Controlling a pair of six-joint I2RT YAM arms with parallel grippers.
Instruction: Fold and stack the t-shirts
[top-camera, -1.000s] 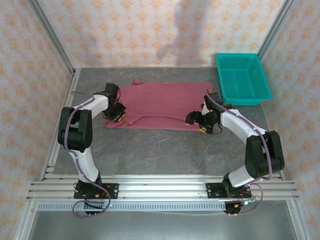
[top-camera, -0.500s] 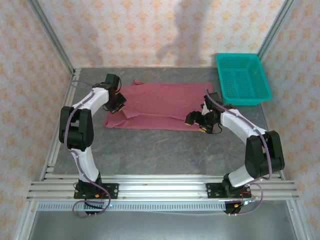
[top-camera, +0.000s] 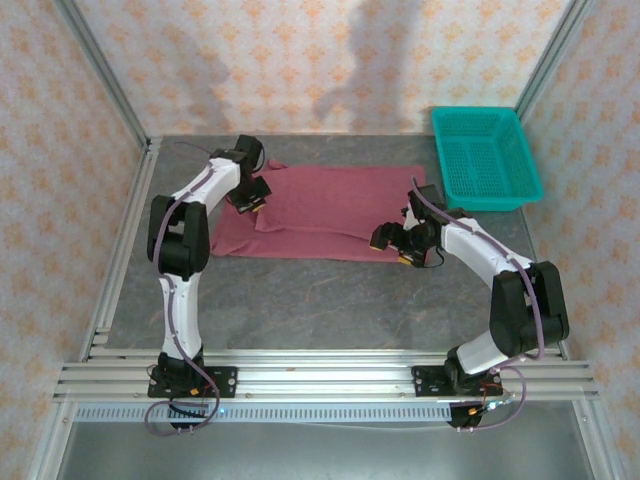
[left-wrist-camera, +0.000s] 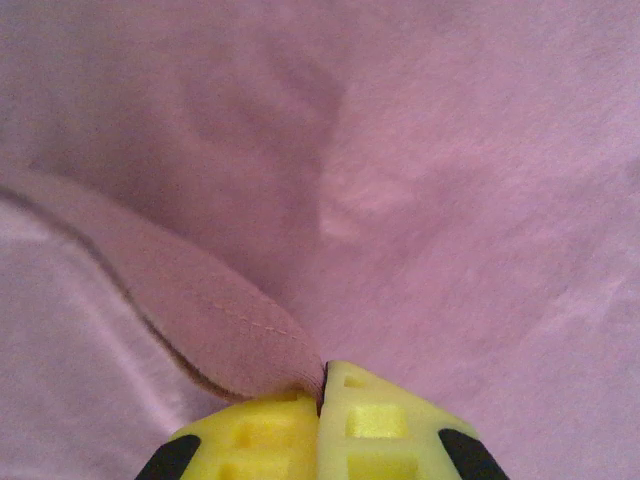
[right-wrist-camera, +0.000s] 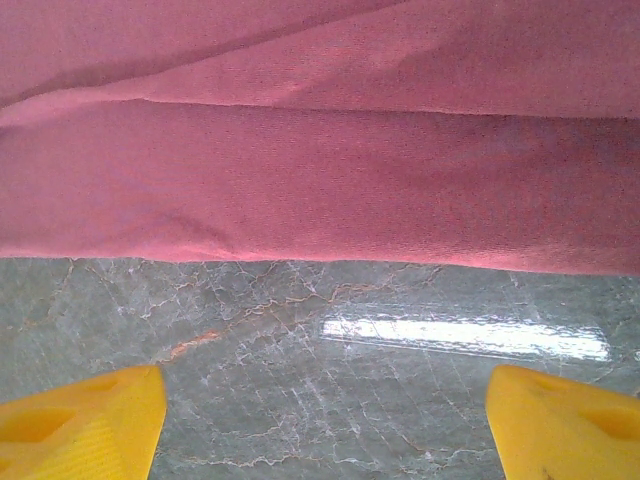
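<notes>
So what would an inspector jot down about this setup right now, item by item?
Surface: grey marbled table.
Job's things: one maroon t-shirt, lying partly folded.
Clutter: teal basket at the far right corner, apparently empty.
Grippers: left gripper shut on a hem of the t-shirt; right gripper open, low over the table beside the shirt's near edge.
Cables: cable looped at the left base, others along both arms.
Surroundings: patterned walls, aluminium frame.
</notes>
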